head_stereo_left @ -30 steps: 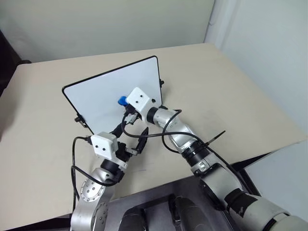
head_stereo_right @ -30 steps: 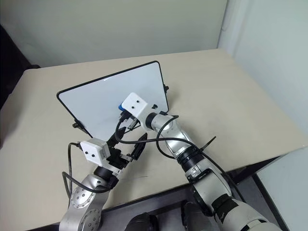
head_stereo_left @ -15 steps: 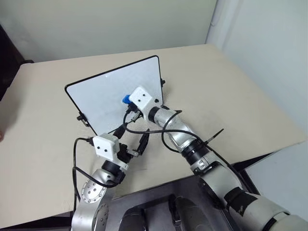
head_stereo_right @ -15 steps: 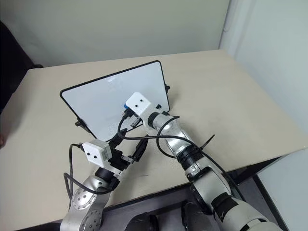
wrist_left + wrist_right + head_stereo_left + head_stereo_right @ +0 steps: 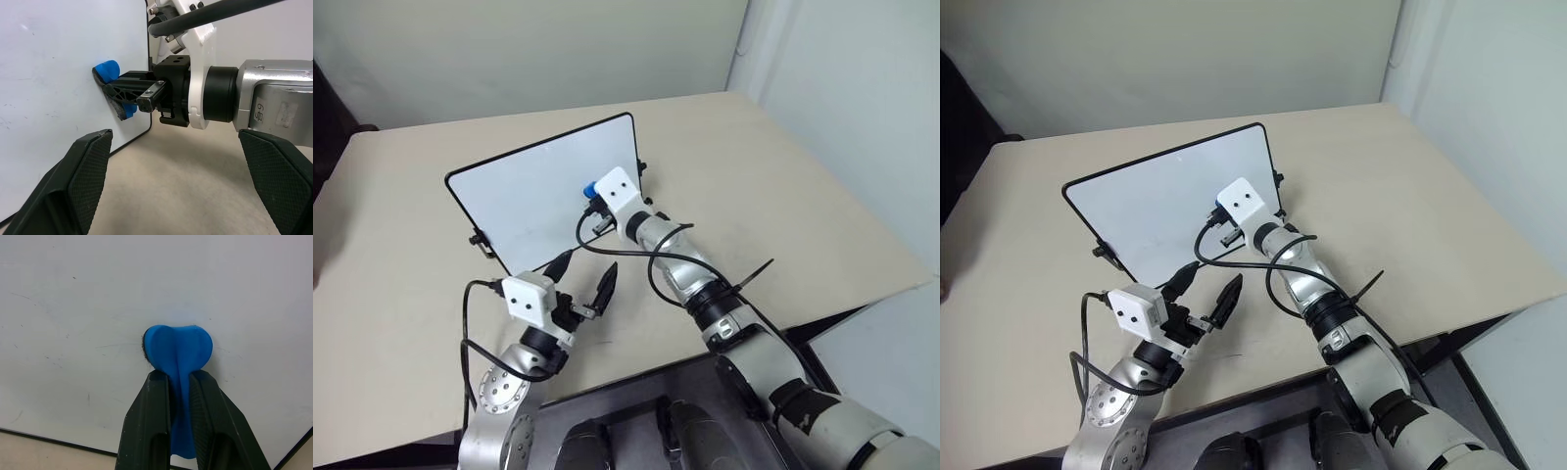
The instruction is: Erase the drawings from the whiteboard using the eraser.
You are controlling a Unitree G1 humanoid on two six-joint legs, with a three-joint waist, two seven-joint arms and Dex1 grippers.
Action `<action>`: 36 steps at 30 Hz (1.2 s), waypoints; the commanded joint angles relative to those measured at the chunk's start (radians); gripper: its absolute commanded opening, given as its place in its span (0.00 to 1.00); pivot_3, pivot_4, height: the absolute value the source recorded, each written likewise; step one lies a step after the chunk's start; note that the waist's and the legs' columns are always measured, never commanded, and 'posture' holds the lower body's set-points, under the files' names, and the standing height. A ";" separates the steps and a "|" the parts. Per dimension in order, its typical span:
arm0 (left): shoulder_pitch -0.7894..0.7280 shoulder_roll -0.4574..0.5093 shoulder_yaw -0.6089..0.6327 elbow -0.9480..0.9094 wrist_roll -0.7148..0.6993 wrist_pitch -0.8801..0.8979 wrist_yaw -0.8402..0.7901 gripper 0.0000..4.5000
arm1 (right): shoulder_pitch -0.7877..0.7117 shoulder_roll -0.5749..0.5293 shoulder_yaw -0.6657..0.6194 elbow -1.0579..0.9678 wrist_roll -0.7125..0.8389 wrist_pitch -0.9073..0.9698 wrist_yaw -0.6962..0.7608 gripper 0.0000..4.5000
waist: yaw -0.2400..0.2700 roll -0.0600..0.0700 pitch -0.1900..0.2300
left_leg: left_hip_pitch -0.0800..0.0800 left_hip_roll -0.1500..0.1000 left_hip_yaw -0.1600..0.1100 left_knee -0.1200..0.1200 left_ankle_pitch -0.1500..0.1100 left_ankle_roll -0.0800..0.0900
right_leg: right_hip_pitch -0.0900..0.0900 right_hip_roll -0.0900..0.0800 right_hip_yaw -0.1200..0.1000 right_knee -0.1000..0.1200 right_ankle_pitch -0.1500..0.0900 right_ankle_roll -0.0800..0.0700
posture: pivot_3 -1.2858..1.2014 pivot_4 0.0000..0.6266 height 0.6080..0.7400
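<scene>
Eraser pressed to the whiteboard

The right gripper (image 5: 178, 396) clenches the blue eraser (image 5: 179, 350) between its two fingers, its tip touching the whiteboard (image 5: 533, 196) near the right edge. The board stands tilted on the table (image 5: 783, 196). The left gripper (image 5: 171, 176) hangs just in front of the board with its jaws spread wide, grasping nothing.
</scene>
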 commanded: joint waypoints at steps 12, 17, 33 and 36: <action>-0.005 0.000 -0.004 -0.039 -0.009 -0.009 -0.004 1.00 | -0.029 -0.056 -0.106 -0.147 0.032 0.138 -0.040 0.08 | 0.000 0.000 0.000 | -0.001 0.000 0.000 0.000 -0.002 0.000 | -0.001 0.000 0.000 0.000 0.000 0.000 | 0.52 0.24 0.97; -0.013 0.003 -0.002 -0.034 -0.018 -0.004 -0.010 1.00 | 0.067 -0.138 -0.104 -0.544 0.128 0.484 0.116 0.08 | 0.001 0.000 0.000 | -0.002 0.000 0.000 -0.001 -0.008 0.000 | -0.002 0.000 -0.002 0.001 -0.003 0.001 | 0.52 0.24 0.97; -0.051 0.009 -0.025 0.016 -0.015 -0.007 -0.032 1.00 | 0.279 -0.446 -0.185 -1.064 0.308 1.419 0.166 0.08 | 0.007 0.000 0.000 | 0.003 -0.001 0.005 0.000 -0.012 0.005 | 0.002 0.000 -0.001 0.001 -0.011 0.008 | 0.52 0.24 0.97; -0.060 0.007 -0.032 0.031 -0.010 -0.013 -0.035 1.00 | 0.311 -0.440 -0.179 -1.072 0.316 1.435 0.152 0.21 | 0.007 0.000 0.000 | 0.006 -0.001 0.005 0.000 -0.011 0.006 | 0.005 0.000 -0.001 0.001 -0.008 0.009 | 0.52 0.24 0.97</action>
